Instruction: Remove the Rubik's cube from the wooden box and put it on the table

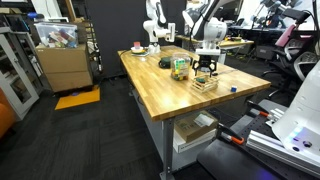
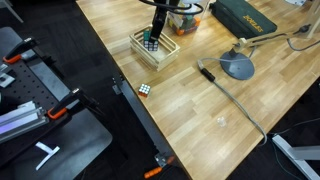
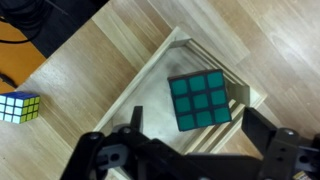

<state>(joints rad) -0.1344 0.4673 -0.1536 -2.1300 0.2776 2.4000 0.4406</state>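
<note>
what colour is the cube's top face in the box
Green; cube shows best in wrist view.

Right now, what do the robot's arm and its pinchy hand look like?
The arm is white and made of rounded, tube-like sections. Its gripper is black, with two chunky fingers built from linked, jointed pieces. No markings show clearly enough to make out, but a black cable loops near the wrist.

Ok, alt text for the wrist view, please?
A cube, green face up, lies in the box, with the open gripper over it. A second, multicoloured cube sits on the table outside the box, at left.
</note>
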